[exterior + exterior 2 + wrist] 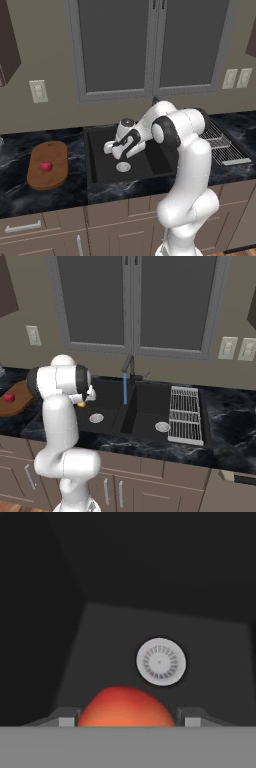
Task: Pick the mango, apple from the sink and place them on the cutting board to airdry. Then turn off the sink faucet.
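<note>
Fingers (126, 722): closed on the orange-red roundish mango (126, 708), one dark tip at each side of it
Mango position: held over the left basin of the wide black recessed sink (100, 172), above its round silver drain (161, 661)
Small round red apple (46, 165): resting on the brown wooden oblong cutting board (56, 152), on the dark marbled desk (15, 195) left of the sink
Thin dark gooseneck faucet (128, 363): blue stream running down from its spout
</note>
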Available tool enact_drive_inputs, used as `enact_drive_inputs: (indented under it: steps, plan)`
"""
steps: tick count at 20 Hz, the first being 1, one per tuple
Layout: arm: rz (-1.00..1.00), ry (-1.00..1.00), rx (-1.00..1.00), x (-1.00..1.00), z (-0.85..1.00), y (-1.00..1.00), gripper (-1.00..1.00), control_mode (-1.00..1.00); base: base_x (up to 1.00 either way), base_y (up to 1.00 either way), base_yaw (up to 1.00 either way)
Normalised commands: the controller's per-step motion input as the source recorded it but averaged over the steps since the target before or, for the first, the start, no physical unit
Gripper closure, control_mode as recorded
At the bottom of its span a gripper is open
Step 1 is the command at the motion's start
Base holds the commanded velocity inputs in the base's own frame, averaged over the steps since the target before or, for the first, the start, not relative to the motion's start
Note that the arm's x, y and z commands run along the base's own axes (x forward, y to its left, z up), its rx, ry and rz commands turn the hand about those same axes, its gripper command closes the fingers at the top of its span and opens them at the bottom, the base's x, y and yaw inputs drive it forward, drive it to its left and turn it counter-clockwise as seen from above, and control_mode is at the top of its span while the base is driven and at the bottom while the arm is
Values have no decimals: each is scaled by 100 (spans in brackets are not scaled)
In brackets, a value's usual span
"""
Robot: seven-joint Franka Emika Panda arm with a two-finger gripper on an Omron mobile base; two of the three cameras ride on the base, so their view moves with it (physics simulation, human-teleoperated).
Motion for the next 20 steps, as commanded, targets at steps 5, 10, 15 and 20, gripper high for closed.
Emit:
enact_drive_inputs:
  steps: [5, 10, 15, 20]
  plan:
    - [0, 0, 0, -32, 44, 0, 100, -100, 0, 0, 0]
    - [0, 0, 0, -30, 40, 0, 100, -100, 0, 0, 0]
    - [0, 0, 0, -33, 40, 0, 100, -100, 0, 0, 0]
    - [0, 0, 1, -34, 46, 0, 100, -100, 0, 0, 0]
